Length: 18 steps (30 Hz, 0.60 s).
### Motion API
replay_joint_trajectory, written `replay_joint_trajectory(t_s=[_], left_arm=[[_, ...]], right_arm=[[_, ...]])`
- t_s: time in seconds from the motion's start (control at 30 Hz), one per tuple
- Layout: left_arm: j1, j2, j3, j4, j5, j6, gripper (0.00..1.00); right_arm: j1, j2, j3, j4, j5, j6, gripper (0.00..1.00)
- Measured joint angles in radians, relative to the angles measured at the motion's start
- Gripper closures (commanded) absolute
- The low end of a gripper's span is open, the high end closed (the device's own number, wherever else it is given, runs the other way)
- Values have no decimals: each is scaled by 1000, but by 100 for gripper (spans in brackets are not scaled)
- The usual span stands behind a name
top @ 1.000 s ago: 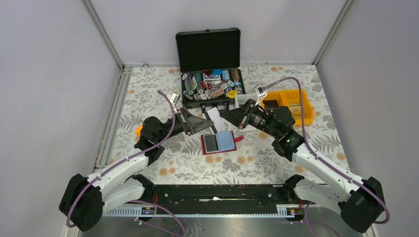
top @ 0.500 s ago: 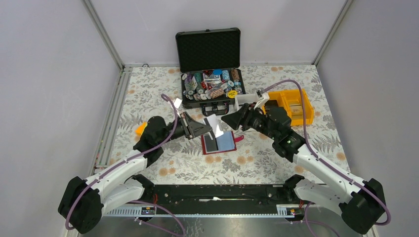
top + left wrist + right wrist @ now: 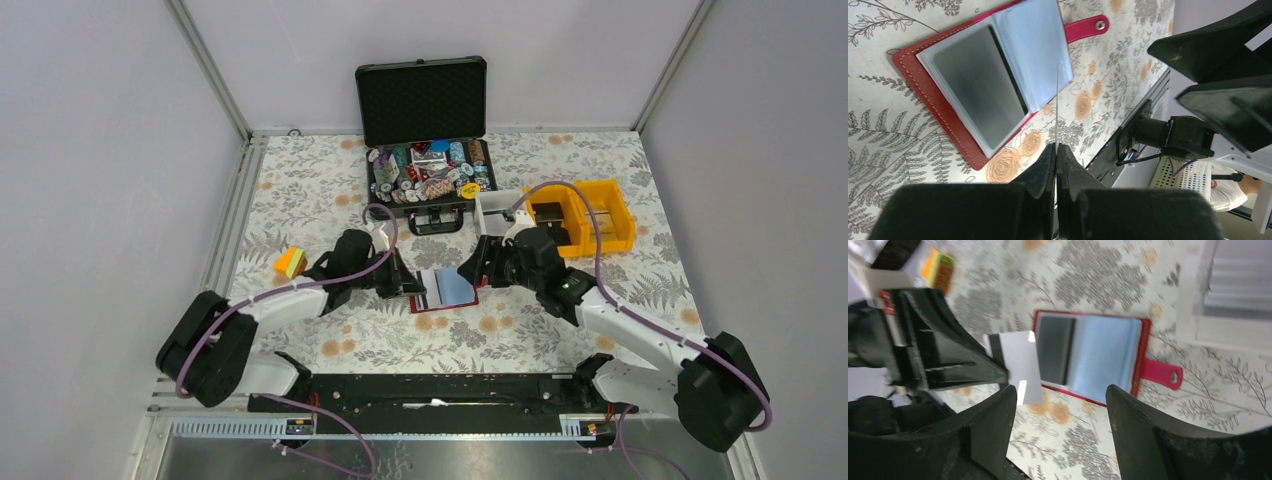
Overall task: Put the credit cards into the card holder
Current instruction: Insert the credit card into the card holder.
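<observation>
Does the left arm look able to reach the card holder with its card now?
Likely yes. The left gripper, shut on a card, sits beside the open card holder with nothing between; the right gripper stands open on the far side.

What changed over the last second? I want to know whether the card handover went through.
The right hand let go of the card and opened. The left hand shut on the card and carried it down and nearer, to the open holder. The right hand also came down beside the holder. The holder, case and bin stayed put.
</observation>
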Motion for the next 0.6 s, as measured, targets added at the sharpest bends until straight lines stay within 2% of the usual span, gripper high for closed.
replay_joint_trajectory(t_s=[0.3, 0.6], left_arm=[[10, 190, 37, 63, 46, 14, 100], [33, 278, 48, 135, 90, 10, 100]], right_arm=[[0, 126, -55, 16, 0, -5, 41], [0, 182, -56, 43, 1, -16, 45]])
